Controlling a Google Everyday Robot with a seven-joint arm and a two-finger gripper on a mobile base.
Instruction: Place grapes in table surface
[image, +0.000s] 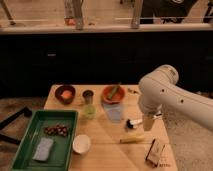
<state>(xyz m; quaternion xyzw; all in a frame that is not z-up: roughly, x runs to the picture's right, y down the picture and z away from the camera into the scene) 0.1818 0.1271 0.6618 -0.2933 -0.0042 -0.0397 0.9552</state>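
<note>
The grapes (56, 130), a dark cluster, lie in the upper part of the green tray (22, 135) at the table's left front. My white arm reaches in from the right over the right side of the table. The gripper (148, 123) hangs below it, pointing down, well to the right of the grapes and apart from them. It is just right of a small black-and-white object (133, 122). The gripper holds nothing that I can see.
The wooden table (107, 155) carries a red bowl (65, 93), a metal cup (88, 96), an orange bowl with a green item (113, 93), a green cup (90, 111), a bluish packet (114, 113), a white bowl (81, 144), a yellow item (132, 139) and a brown box (156, 152). A blue sponge (42, 149) lies in the tray.
</note>
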